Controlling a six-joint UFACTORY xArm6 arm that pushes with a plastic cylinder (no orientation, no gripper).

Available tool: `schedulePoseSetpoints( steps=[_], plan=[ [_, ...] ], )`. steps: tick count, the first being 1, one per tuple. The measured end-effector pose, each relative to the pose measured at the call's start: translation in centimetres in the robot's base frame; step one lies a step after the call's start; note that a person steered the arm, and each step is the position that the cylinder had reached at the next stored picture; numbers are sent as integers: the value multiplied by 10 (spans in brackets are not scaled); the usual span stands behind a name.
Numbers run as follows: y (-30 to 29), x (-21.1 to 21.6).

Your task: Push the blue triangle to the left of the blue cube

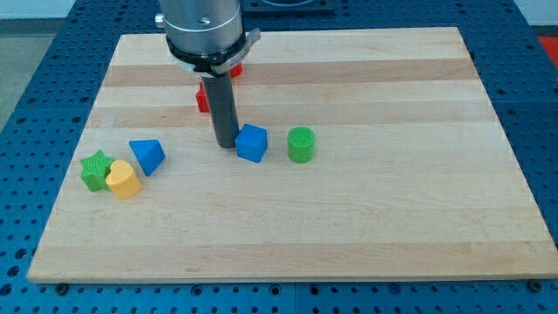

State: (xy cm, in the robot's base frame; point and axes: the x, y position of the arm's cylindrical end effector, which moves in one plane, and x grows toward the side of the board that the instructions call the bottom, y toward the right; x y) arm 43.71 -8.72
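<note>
The blue triangle (146, 156) lies at the view's left on the wooden board (366, 218). The blue cube (251, 143) sits near the board's middle, well to the right of the triangle. My tip (226, 144) rests on the board just left of the blue cube, close to or touching its left side. The tip is about 90 pixels right of the blue triangle.
A green cylinder (301, 145) stands right of the blue cube. A green star (94, 169) and a yellow heart (123, 180) sit left of the blue triangle. Red blocks (203, 98) show partly behind the rod, another red piece (234, 68) under the arm's head.
</note>
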Motion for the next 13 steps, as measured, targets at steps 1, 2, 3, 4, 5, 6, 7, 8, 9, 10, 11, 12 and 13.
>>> schedulePoseSetpoints(
  steps=[1,2,3,4,5,6,7,8,9,10,11,12,13],
  plan=[
    [0,6],
    [8,9],
    [27,9],
    [26,9],
    [-8,0],
    [-71,-14],
    [-115,-44],
    [-173,-42],
    [-182,-26],
    [-181,-4],
    [-179,10],
    [-152,14],
    [-116,15]
  ],
)
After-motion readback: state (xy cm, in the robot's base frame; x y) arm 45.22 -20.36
